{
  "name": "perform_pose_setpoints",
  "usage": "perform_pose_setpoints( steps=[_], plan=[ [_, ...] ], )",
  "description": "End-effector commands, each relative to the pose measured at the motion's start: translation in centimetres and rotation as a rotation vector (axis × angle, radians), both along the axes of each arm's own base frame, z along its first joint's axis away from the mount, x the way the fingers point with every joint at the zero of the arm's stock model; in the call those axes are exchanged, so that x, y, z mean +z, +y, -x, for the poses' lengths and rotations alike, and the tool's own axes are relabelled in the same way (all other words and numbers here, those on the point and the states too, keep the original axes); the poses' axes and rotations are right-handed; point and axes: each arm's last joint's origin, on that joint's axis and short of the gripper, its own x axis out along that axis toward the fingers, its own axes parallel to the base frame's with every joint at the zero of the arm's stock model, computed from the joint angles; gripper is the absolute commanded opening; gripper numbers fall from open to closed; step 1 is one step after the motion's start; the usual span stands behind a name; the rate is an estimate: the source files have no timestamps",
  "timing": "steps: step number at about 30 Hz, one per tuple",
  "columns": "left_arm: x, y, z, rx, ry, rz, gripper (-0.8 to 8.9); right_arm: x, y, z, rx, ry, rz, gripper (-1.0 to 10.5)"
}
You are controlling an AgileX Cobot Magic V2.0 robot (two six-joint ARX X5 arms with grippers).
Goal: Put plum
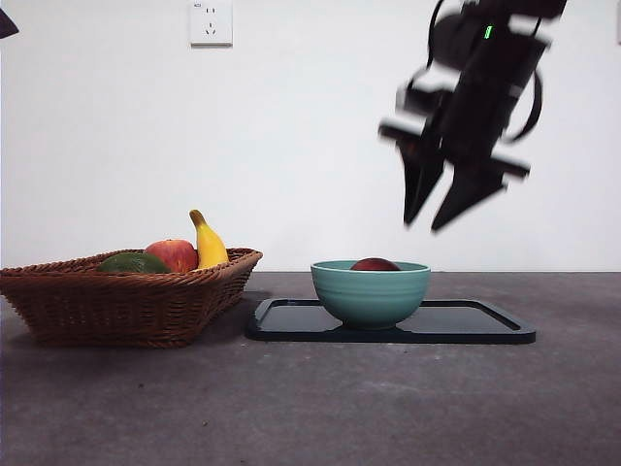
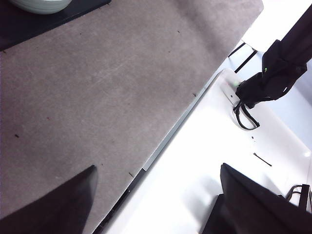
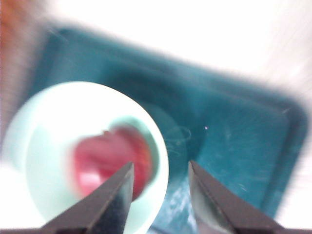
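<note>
Plum (image 1: 375, 264) lies in the green bowl (image 1: 371, 294), which stands on the dark tray (image 1: 475, 325); only its top shows over the rim in the front view. The right gripper (image 1: 443, 202) hangs high above and off to the side of the bowl away from the basket (image 1: 126, 296), jaws parted and empty. From those jaws the plum lies below and toward the basket. The fruit looks already placed, so this arm seems clear of it. The left gripper (image 2: 156, 204) waits over the table (image 2: 97, 107) edge, open, holding nothing.
</note>
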Motion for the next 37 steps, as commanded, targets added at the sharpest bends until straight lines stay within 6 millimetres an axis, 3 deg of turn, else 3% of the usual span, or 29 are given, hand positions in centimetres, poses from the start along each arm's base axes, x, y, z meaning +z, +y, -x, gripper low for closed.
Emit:
perform_pose_setpoints(
  steps=[1,11,21,28,37],
  plan=[
    [0.4,-0.1,-0.1,-0.014,-0.024,0.012,4.05,2.5,-0.2,0.7,0.022,-0.059,-0.023,1.8],
    [0.7,-0.3,-0.4,-0.013,-0.069,0.034,4.05,10.3,-1.6,7.7,0.053,-0.169,-0.078,1.8],
    [0.7,-0.3,-0.4,-0.015,-0.07,0.033,4.05,14.0,-1.2,15.1,0.171,-0.19,-0.089,1.8],
    [0.7,-0.3,-0.4,-0.015,-0.07,0.033,4.05,13.4,-1.0,18.6,0.251,-0.209,-0.097,1.8],
    [0.7,-0.3,-0.4,-0.015,-0.071,0.033,4.05,7.8,-2.6,22.7,0.302,-0.177,-0.092,1.8]
  ],
)
